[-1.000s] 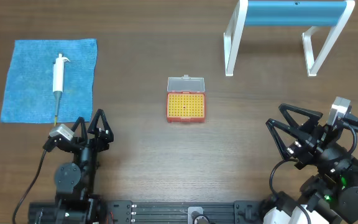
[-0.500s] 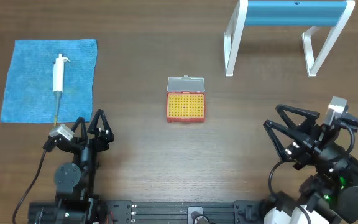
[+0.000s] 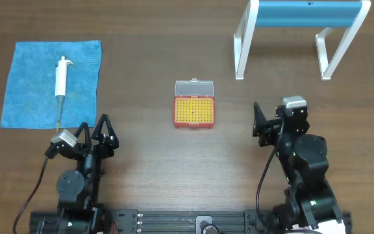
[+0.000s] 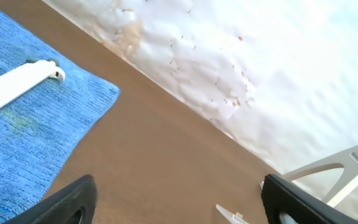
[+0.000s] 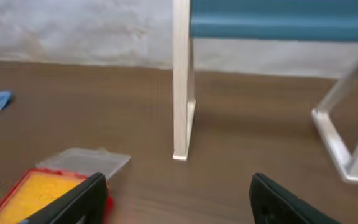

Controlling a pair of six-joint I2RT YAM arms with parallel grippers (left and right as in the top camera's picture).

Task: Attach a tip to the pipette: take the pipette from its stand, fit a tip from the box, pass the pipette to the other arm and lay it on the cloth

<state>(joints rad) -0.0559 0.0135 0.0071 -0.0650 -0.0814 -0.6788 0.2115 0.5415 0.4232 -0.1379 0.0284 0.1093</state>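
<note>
Pipette (image 3: 61, 81) lies flat on the cloth (image 3: 24, 97), tip end pointing back at the left gripper (image 3: 96, 127), just ahead of it, not touching. Left jaws are spread and empty. Right gripper (image 5: 178, 182) is also released, with the tip box (image 3: 194, 110) off to its left. Placement looks done. To park, pull the right arm back.

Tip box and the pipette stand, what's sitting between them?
Nothing. The top view shows only bare wooden table between the tip box and the stand, and the right wrist view shows the same.
</note>
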